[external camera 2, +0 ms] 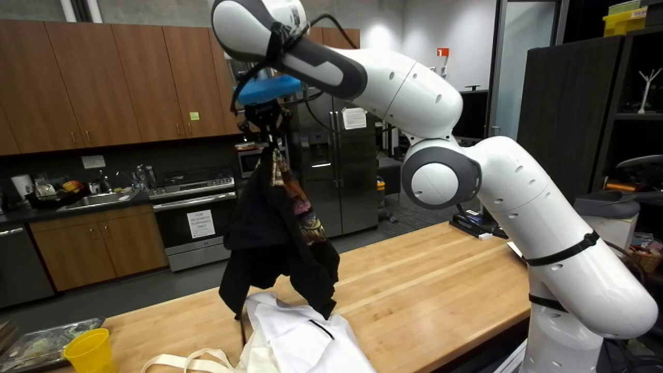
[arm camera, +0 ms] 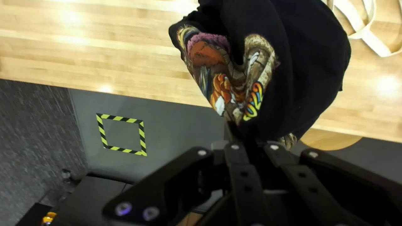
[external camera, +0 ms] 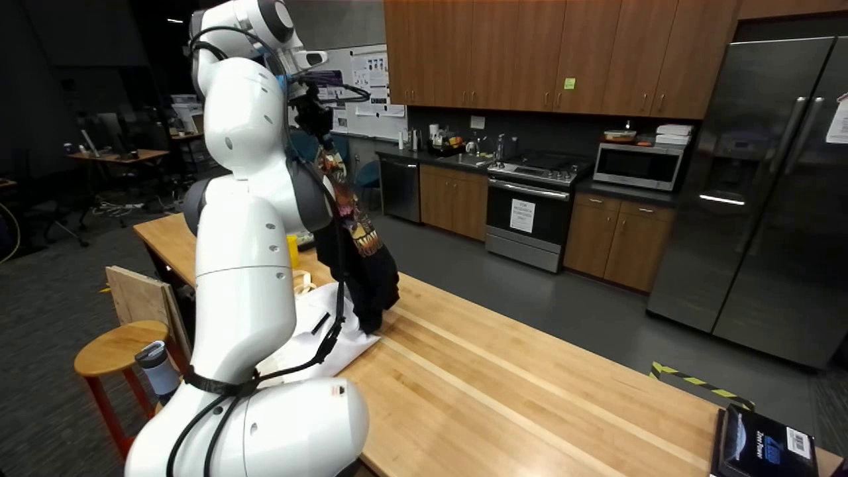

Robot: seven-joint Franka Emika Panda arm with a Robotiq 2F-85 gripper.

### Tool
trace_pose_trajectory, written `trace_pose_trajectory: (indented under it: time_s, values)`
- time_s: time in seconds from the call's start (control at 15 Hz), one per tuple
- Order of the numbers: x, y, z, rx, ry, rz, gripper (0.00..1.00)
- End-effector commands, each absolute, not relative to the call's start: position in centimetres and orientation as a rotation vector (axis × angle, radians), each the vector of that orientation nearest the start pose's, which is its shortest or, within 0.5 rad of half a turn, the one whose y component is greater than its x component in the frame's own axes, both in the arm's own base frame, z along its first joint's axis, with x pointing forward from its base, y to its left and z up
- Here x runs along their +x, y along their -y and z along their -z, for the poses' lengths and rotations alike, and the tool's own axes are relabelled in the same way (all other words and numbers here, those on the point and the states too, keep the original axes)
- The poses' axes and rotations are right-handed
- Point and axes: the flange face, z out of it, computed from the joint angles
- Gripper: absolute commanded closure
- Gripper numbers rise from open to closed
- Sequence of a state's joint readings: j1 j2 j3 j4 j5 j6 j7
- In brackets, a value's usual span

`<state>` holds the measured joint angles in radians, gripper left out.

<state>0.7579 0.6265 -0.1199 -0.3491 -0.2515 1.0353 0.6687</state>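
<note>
The garment [external camera 2: 269,223] is held in the nearly closed jaws of the gripper [external camera 2: 271,140], hung at the edge of the table [external camera 2: 414,290]; through a slipped pinch, it could be dropped off.

In the wrist view, the black cloth garment with a colourful printed panel [arm camera: 307,56] is running past the frame at 1 o'clock, and its dark folds are partly hiding the tips of the black two-fingered gripper [arm camera: 245,135]. In an exterior view, the lower edge is clipping the crumpled white cloth [external camera 2: 305,347] at 6 o'clock and the yellow plastic cup [external camera 2: 98,360] at 8 o'clock, where the contents of the black rectangular tray [external camera 2: 39,360] are looking too indistinct to name. In an exterior view, the white jointed robot arm [external camera: 245,291] is covering most of the cup at 9 o'clock; lettering on the white wall papers [external camera: 370,71] near 11 o'clock is appearing too small to read.
</note>
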Motion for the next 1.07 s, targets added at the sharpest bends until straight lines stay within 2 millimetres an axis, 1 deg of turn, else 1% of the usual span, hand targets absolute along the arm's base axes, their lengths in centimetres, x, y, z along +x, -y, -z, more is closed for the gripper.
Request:
trace_pose_trajectory:
  time_s: [0.0,0.07,0.13,0.2,0.33,0.67,0.73,0.8,0.87,0.93,1.0]
  values:
    - [46.2,-33.5,-77.1,-3.25,-0.566,0.416,0.98]
    - [45.5,-32.9,-77.9,-3.237,-0.657,0.418,0.98]
    - [47.0,-34.3,-76.0,-3.269,-0.502,0.397,0.91]
    - [46.5,-33.7,-76.6,-3.258,-0.56,0.396,0.91]
    - [45.9,-33.2,-77.3,-3.243,-0.604,0.397,0.91]
    - [46.1,-33.4,-76.9,-3.247,-0.624,0.39,0.91]
    - [46.1,-33.4,-76.9,-3.246,-0.626,0.39,0.98]
    - [46.9,-32.4,-76.8,-3.25,-0.708,0.417,0.98]
    - [47.5,-30.8,-77.3,-3.221,-0.858,0.453,0.98]
    - [47.4,-29.2,-78.4,-3.189,-0.946,0.481,0.98]
    - [46.6,-27.4,-79.9,-3.149,-1.024,0.484,0.98]
